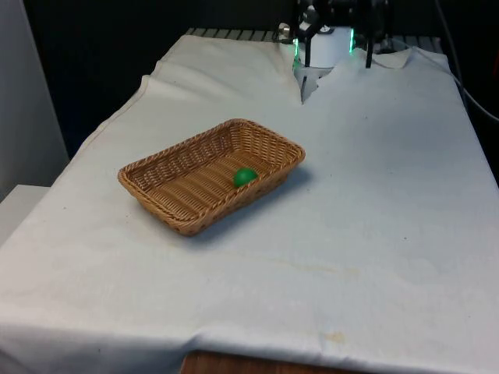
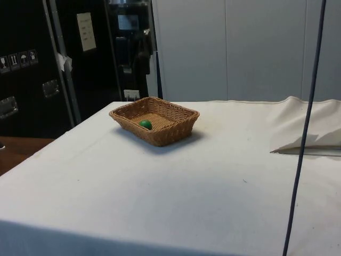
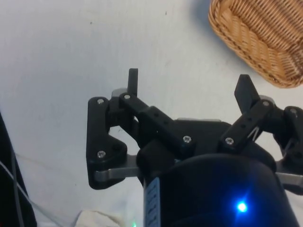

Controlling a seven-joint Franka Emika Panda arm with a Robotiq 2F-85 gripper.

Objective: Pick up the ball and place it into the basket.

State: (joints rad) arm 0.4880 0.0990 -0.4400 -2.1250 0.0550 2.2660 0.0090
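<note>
Basket (image 1: pixel 211 175): woven wicker, rectangular, tan. It stands on the cloth (image 1: pixel 374 202) toward the front view's left of the table's middle, set at an angle to the table edges. In the side view the basket (image 2: pixel 154 120) sits toward the far side of the table. One corner of the basket (image 3: pixel 258 40) shows in the wrist view, well apart from the fingers.

Ball (image 1: pixel 245 177): small, green, round. It lies inside the basket, on the woven floor, close to the long wall on the front view's right. In the side view the ball (image 2: pixel 145 124) rests low in the basket behind the near rim.

Cloth: white, covering the whole table, with a raised fold near the far end and faint stains near the front edge.

Gripper (image 3: pixel 189 87): black, two fingers, spread wide apart with nothing between them. It hangs above bare cloth, beside the basket and not over it. One finger (image 3: pixel 133 81) is narrow; the other is broader at the tip.
</note>
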